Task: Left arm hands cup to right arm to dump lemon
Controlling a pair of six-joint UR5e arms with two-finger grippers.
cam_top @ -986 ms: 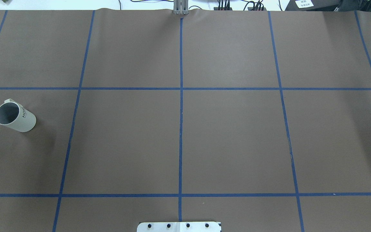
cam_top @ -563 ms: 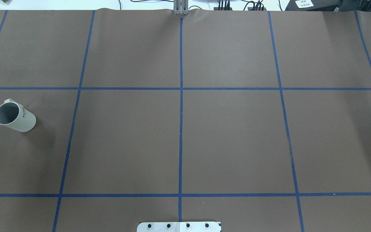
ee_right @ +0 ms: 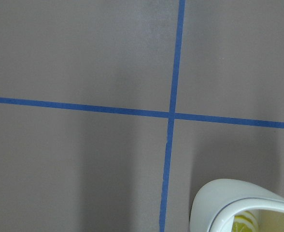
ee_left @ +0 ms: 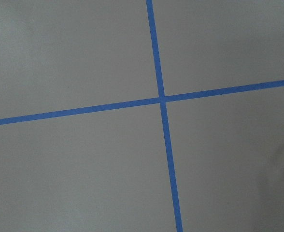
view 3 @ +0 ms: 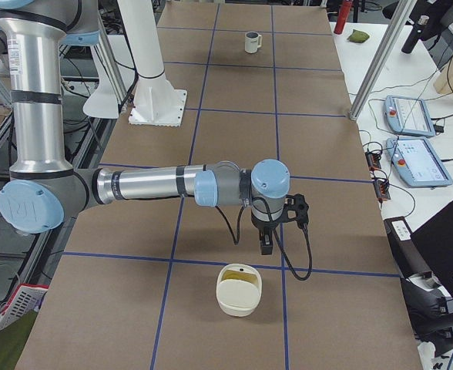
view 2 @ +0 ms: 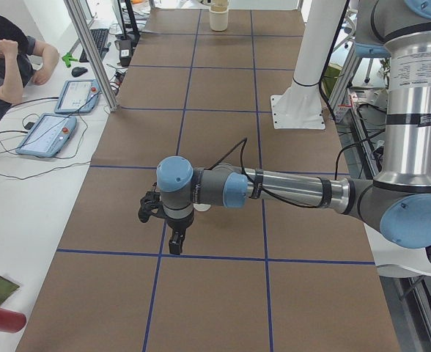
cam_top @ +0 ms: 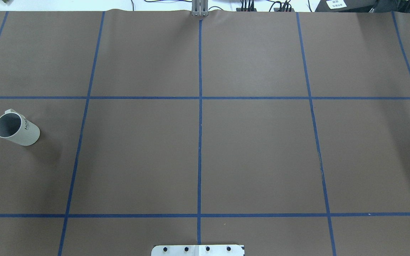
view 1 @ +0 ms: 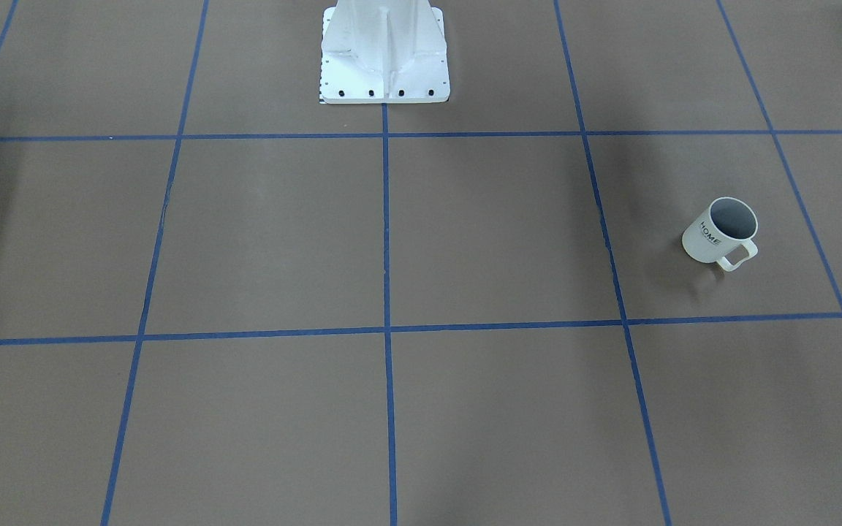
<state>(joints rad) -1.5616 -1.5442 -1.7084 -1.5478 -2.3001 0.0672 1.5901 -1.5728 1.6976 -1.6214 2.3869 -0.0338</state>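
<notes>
The cup (cam_top: 16,128) is a white mug with "HOME" on its side, standing upright on the brown mat at the robot's far left. It also shows in the front view (view 1: 719,234) and, small and far, in the exterior right view (view 3: 251,42). Its inside shows only grey, and the lemon is hidden. My left gripper (view 2: 173,246) hangs pointing down over the mat, seen only from the side, so I cannot tell its state. My right gripper (view 3: 265,247) hangs the same way just behind a cream container, and I cannot tell its state either.
A cream container (view 3: 239,289) stands on the mat at the robot's right end, with yellow showing inside it (ee_right: 242,221). The white robot base (view 1: 384,51) is at mid-table. A person sits by tablets (view 2: 47,132) beside the table.
</notes>
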